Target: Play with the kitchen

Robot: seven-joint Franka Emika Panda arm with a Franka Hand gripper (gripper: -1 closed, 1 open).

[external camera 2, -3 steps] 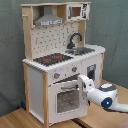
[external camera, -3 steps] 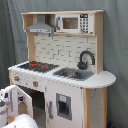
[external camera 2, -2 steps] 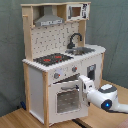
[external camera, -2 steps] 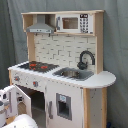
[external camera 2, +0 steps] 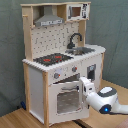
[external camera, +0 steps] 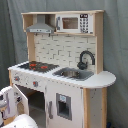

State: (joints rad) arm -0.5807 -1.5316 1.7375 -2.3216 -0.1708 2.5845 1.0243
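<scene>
White and light-wood toy kitchen point(external camera 2: 60, 60); white gripper point(external camera 2: 84, 86) at the windowed oven door's point(external camera 2: 64, 100) top edge. Finger state: cannot tell. Best swing the door along its hinge arc, slowly.

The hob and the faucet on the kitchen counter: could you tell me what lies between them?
In both exterior views, a strip of white counter lies between the hob and the faucet.

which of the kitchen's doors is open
The windowed oven door under the hob, swung ajar by the gripper. The small door under the sink is shut.
</scene>
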